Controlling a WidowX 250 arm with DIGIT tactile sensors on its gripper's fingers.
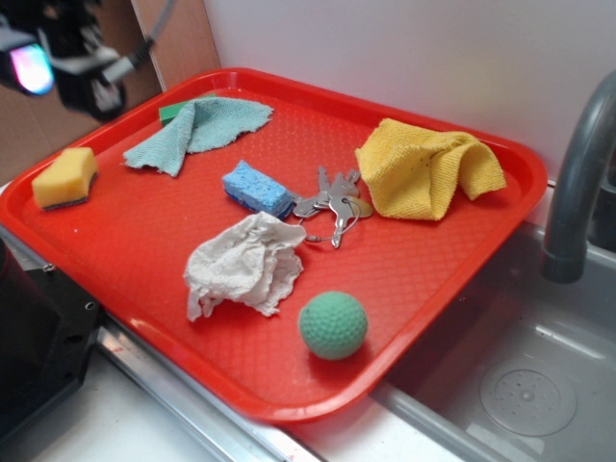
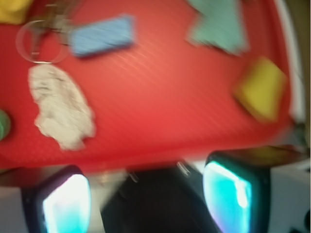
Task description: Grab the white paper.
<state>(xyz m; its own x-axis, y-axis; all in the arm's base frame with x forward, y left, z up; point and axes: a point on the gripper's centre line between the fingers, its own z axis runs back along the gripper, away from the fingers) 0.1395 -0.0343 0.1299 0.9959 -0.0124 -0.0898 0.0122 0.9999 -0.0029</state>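
The whole wrist view is smeared with motion blur. In it the green ball (image 2: 4,124) and the yellow cloth (image 2: 13,9) are cut off at the left and top edges, and the keys (image 2: 46,29) are only a faint ring. The pincer (image 2: 146,196) shows as 2 glowing pads, cropped at the bottom. In the exterior view the pincer (image 1: 43,58) is cropped at the top left corner. A teal cloth (image 1: 197,130) hides most of a green block (image 1: 173,111).

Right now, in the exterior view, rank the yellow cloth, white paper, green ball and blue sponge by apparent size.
1. yellow cloth
2. white paper, close to the cloth and nearer the camera, so this order is unsure
3. green ball; the ball sits nearer the camera
4. blue sponge
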